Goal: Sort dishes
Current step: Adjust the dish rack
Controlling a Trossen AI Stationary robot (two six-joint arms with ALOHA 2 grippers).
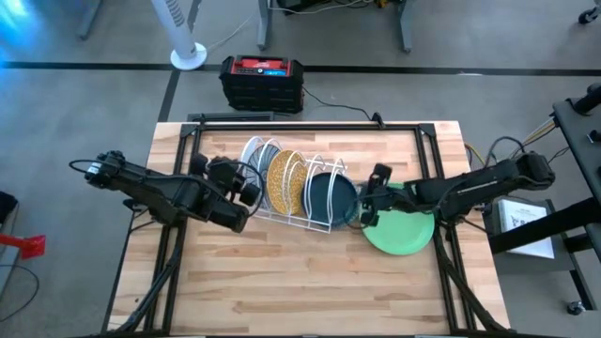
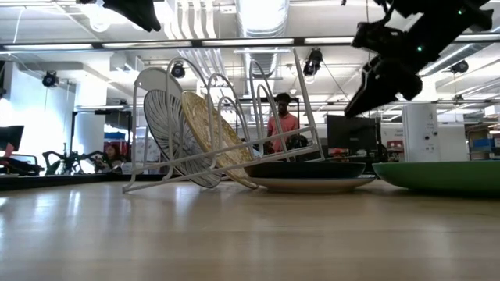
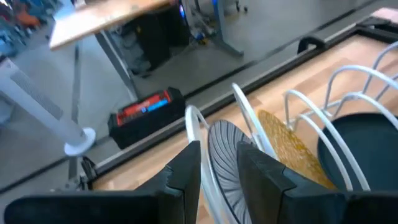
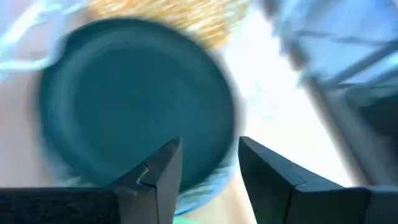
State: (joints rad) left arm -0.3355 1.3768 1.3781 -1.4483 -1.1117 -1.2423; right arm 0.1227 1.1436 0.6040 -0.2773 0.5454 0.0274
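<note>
The right claw (image 1: 368, 208) is hovering with its jaws apart and holding nothing, above the seam where the dark teal plate (image 1: 332, 198) and the light green plate (image 1: 402, 229) meet. From this claw, the teal plate is lying toward 9 o'clock, flat on a pale plate at the 3 o'clock end of the white wire rack (image 1: 310, 222); the green plate is lying flat toward 4 o'clock. The right arm is the nearer one to both.

The left claw (image 1: 246, 190) is hovering part open above the rack's 9 o'clock end, holding nothing, and the rack is tilting. Inside, the white blue-patterned plate (image 1: 259, 156) and the mustard speckled plate (image 1: 285, 180) are standing on edge, leaning.

The coming move is probably turning on the teal plate's near rim, directly ahead of the right claw's fingers (image 4: 163, 171).
</note>
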